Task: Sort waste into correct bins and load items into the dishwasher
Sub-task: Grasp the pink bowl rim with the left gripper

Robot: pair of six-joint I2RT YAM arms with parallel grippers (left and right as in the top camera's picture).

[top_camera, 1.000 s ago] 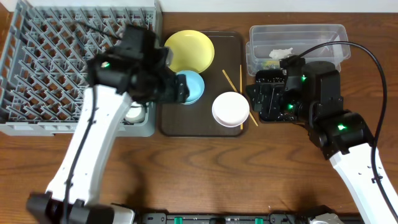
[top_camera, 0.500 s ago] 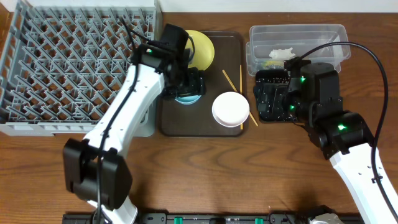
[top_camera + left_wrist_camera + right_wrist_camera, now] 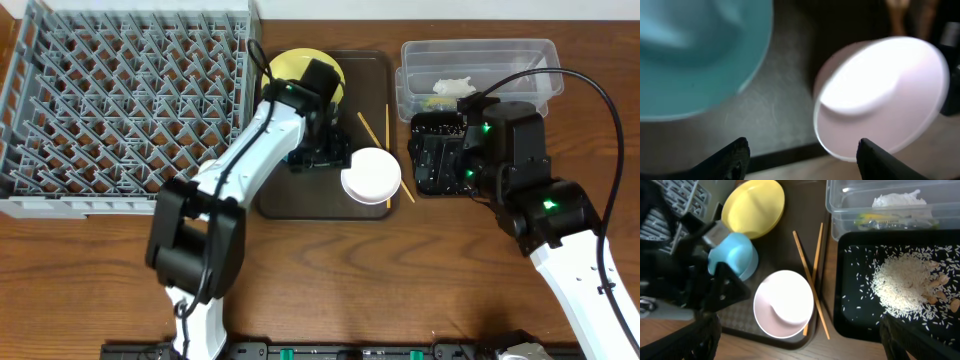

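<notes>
While both pincers stand open, the dishes lie on the brown serving tray (image 3: 300, 203).
Left pincer (image 3: 805, 160), jaws apart and empty, hovers at frame centre near the light blue bowl (image 3: 695, 50) and small white bowl (image 3: 371, 176). Right pincer (image 3: 432, 158), jaws wide and empty, hangs over the black tray (image 3: 860, 315) of rice grains (image 3: 900, 287), centre right.

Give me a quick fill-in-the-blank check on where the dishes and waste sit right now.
The rice lies in the ___ tray.
The crumpled paper sits in the clear ___.
The chopsticks lie right beside the ___ bowl.
The blue bowl sits next to the yellow ___.
Missing words: black; tub; white; plate.
</notes>
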